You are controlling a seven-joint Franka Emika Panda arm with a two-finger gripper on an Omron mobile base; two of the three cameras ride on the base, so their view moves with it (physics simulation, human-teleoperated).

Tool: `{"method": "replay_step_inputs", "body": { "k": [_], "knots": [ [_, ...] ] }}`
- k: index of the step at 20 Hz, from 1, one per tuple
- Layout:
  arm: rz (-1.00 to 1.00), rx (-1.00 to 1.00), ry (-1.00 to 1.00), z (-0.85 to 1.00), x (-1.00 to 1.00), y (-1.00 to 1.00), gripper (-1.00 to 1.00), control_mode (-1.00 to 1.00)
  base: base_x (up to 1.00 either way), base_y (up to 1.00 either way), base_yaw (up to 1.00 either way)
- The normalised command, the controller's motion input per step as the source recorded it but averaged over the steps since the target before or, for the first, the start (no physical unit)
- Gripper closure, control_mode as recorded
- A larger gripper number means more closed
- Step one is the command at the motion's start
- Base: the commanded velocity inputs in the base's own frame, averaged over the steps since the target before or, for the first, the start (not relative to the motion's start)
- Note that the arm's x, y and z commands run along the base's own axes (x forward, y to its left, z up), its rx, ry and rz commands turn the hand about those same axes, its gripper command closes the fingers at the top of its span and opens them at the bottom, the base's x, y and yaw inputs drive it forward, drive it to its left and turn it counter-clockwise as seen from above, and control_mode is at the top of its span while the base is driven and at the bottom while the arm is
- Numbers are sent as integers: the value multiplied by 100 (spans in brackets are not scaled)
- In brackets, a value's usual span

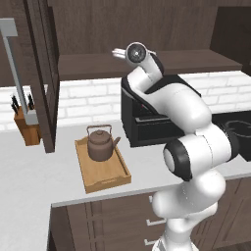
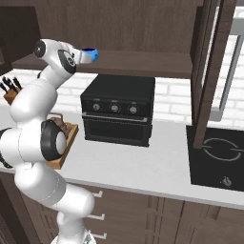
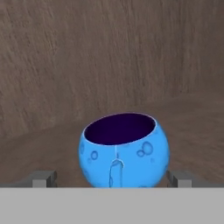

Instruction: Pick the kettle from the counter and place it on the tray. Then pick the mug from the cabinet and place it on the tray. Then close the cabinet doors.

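The blue mug (image 3: 124, 151) stands upright on the cabinet shelf (image 2: 143, 63). My gripper (image 3: 111, 179) is open, one fingertip (image 3: 43, 178) on each side of the mug and neither pressing on it. In the right base view the mug (image 2: 89, 54) sits at the end of my raised hand, where the gripper (image 2: 86, 56) is. In the left base view the gripper (image 1: 117, 52) reaches over the shelf (image 1: 88, 64). The dark-brown kettle (image 1: 100, 143) stands upright on the wooden tray (image 1: 105, 175) on the counter (image 1: 29, 176). Both cabinet doors (image 1: 43, 73) (image 2: 209, 71) hang open.
A black toaster oven (image 2: 119, 109) stands on the counter right of the tray, directly under the shelf. A knife block (image 1: 27, 126) sits at the far left by the brick wall. A black stovetop (image 2: 217, 157) lies to the right. The open left door's silver handle (image 1: 14, 63) juts forward.
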Motion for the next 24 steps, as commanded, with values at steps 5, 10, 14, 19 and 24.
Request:
{"method": "replay_step_inputs", "body": {
  "k": [5,10,14,19,24],
  "knots": [
    [0,4,0,-12,2,-14,-100,-100,0,0,0],
    [0,0,0,-2,13,0,-100,-100,0,0,0],
    [0,0,0,0,10,0,-100,-100,0,0,0],
    [0,1,-3,0,0,-3,100,-100,0,0,0],
    [0,0,-3,0,0,0,100,-100,0,0,0]
  ]
}}
